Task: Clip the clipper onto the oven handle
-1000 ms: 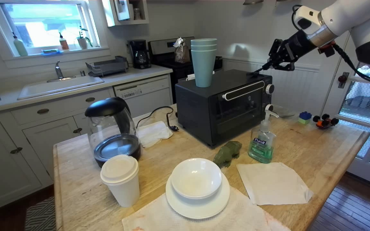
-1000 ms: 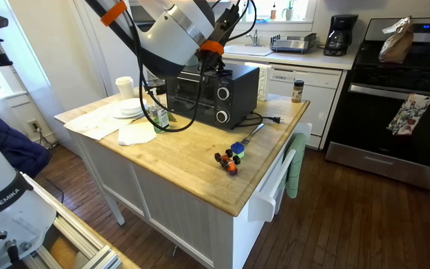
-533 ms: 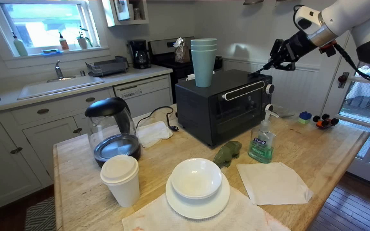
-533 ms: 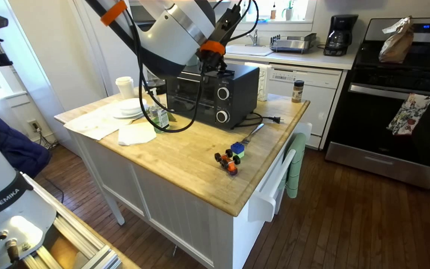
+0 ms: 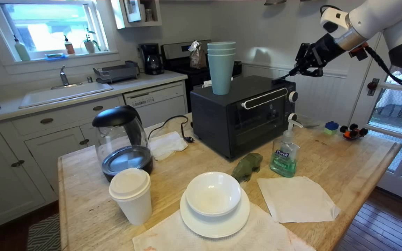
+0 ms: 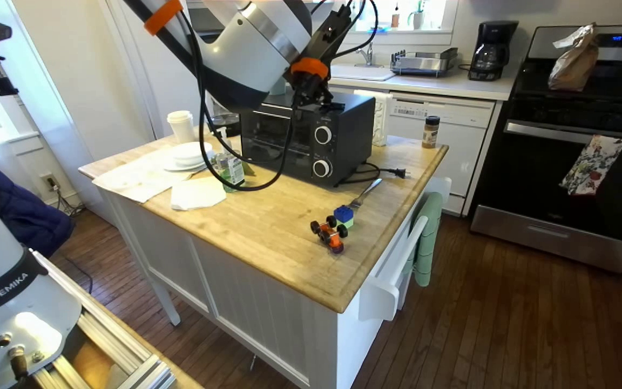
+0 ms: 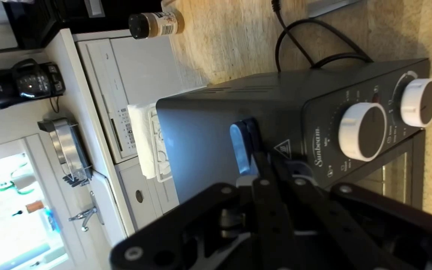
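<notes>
The clipper (image 7: 241, 148) is a small dark clip with a rounded end; one face shines pale blue in the wrist view. My gripper (image 7: 267, 159) is shut on it, and the clipper sticks out past the fingertips. In an exterior view the gripper (image 5: 289, 73) slants down from the right, with the clipper (image 5: 278, 81) low over the oven top near its front right corner. Whether it touches the surface I cannot tell. The oven handle (image 5: 245, 104) runs pale across the upper door, below and left of the clipper. I cannot make out the handle in the wrist view.
Stacked teal cups (image 5: 221, 69) stand on the black toaster oven (image 5: 209, 118). White knobs (image 7: 362, 131) jut from its front. A sanitizer bottle (image 5: 284, 157) and green frog figure (image 5: 247, 167) sit before the door. Arm cables (image 6: 251, 188) hang in front of the oven.
My gripper and the clipper have shifted slightly together, toward the knob end of the oven top. The clipper stays in the grip; the objects on the table have not moved.
</notes>
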